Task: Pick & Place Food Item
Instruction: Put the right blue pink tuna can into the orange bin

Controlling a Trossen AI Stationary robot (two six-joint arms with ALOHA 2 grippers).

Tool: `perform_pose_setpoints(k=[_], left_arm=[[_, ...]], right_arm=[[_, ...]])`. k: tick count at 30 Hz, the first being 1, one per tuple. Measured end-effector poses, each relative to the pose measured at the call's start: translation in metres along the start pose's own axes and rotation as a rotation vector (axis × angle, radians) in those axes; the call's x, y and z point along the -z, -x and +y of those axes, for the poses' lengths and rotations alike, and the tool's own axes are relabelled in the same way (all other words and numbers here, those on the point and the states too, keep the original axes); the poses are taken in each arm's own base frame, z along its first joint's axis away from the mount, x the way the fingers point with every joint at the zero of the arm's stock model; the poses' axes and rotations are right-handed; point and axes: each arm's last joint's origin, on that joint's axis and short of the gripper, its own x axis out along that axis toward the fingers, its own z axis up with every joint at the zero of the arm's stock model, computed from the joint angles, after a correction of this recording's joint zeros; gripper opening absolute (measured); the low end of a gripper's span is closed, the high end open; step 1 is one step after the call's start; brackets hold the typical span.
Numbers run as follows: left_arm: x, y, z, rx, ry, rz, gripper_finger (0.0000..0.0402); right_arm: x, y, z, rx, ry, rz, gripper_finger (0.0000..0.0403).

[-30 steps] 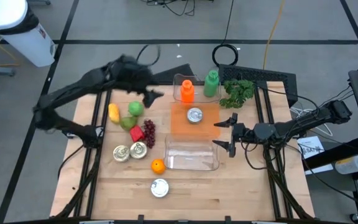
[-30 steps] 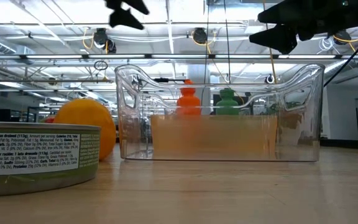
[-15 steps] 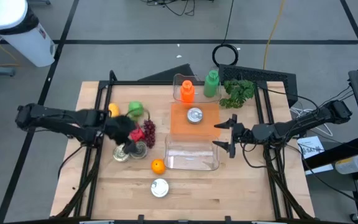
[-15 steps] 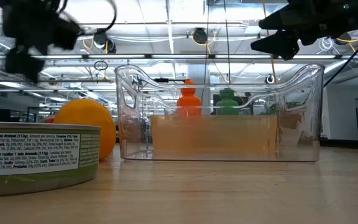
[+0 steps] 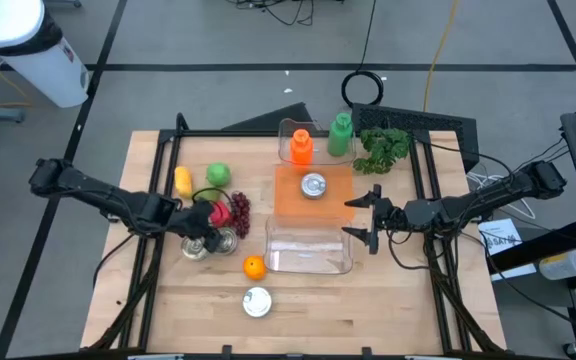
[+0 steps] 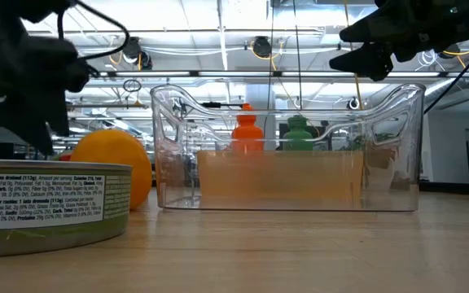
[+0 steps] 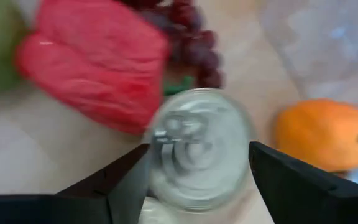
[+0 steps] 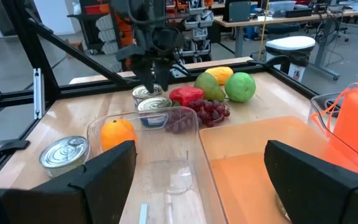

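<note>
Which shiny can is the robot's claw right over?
The left gripper straddles the can beside the red pepper. Its twin lies alongside; other cans sit on the orange board and near the front edge.

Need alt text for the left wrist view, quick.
The left tool stands open around a silver can seen from above. A red pepper, dark grapes and an orange lie around it on the wooden table.
</note>
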Motion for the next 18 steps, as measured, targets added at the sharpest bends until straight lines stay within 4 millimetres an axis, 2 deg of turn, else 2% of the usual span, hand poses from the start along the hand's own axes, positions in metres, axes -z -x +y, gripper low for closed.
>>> perform_pose_setpoints(k=[6, 18], left_arm=[[0.004, -0.005, 0.016, -0.132, 0.021, 0.014, 0.0255], [0.011, -0.024, 0.027, -0.261, 0.005, 0.023, 0.0225]], right_arm=[[0.0, 0.0, 0.0, 0.0, 0.0, -0.001, 0.0336], [0.0, 0.0, 0.0, 0.002, 0.003, -0.001, 0.0336]])
